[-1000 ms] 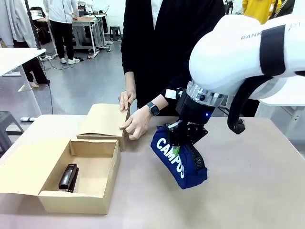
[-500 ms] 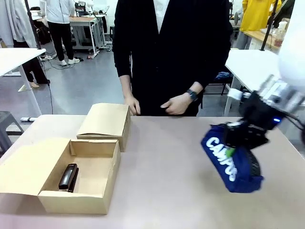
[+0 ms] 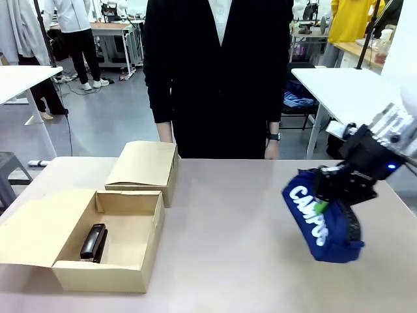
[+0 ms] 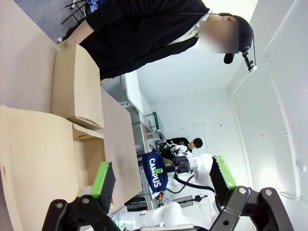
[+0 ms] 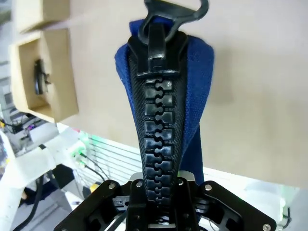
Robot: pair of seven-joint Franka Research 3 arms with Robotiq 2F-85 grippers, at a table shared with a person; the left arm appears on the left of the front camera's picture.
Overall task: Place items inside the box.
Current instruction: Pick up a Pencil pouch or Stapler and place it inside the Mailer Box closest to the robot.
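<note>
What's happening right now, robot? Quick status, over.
Right gripper shut on navy CAMPUS pouch, at table's right side. Left gripper open, empty. Black stapler already in open box. Person standing at far side.

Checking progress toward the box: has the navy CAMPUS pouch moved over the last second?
Yes. The navy CAMPUS pouch, held by the right tool, has gone toward picture right, away from the open cardboard box.

right end effector (image 3: 329,189) swung navy CAMPUS pouch (image 3: 319,223) from middle of surface (image 3: 228,254) out to right side (further from open box (image 3: 104,277)). person's hands (image 3: 271,152) pulled back off closed box (image 3: 144,164), now down at sides.
</note>
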